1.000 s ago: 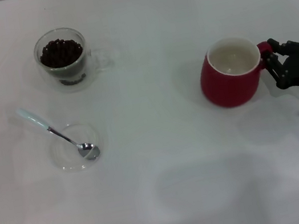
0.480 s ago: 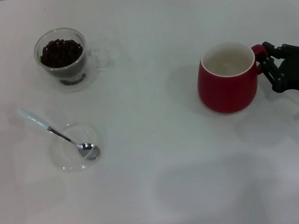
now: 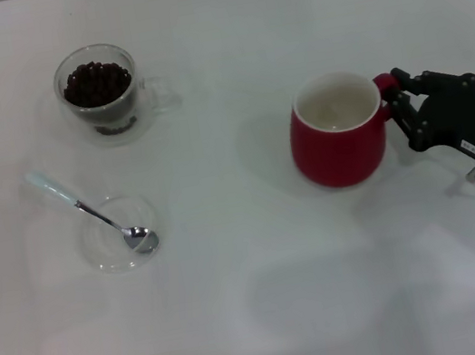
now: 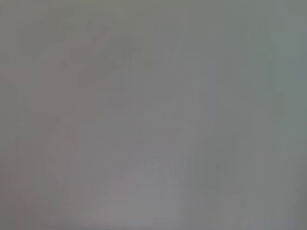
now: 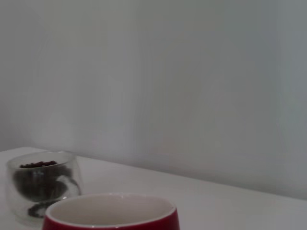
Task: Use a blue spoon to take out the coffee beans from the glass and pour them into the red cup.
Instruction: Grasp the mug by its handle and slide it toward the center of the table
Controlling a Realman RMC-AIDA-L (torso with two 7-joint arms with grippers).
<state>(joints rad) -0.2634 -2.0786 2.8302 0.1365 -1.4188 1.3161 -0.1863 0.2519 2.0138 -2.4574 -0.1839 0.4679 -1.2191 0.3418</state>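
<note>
The red cup (image 3: 338, 134) stands upright at the right of the table, cream-white inside and empty. My right gripper (image 3: 398, 106) is shut on its red handle. The cup's rim also shows in the right wrist view (image 5: 111, 213). The glass (image 3: 100, 93) with the coffee beans (image 3: 97, 83) stands at the far left; it also shows in the right wrist view (image 5: 42, 188). The blue spoon (image 3: 87, 211) lies with its metal bowl in a flat clear dish (image 3: 119, 232) and its pale handle pointing far left. My left gripper is out of view.
The white table (image 3: 268, 301) spreads around everything. The left wrist view shows only a grey blank surface.
My right gripper has slid the red cup to the left across the table, toward the middle. The glass, spoon and dish have not moved.
</note>
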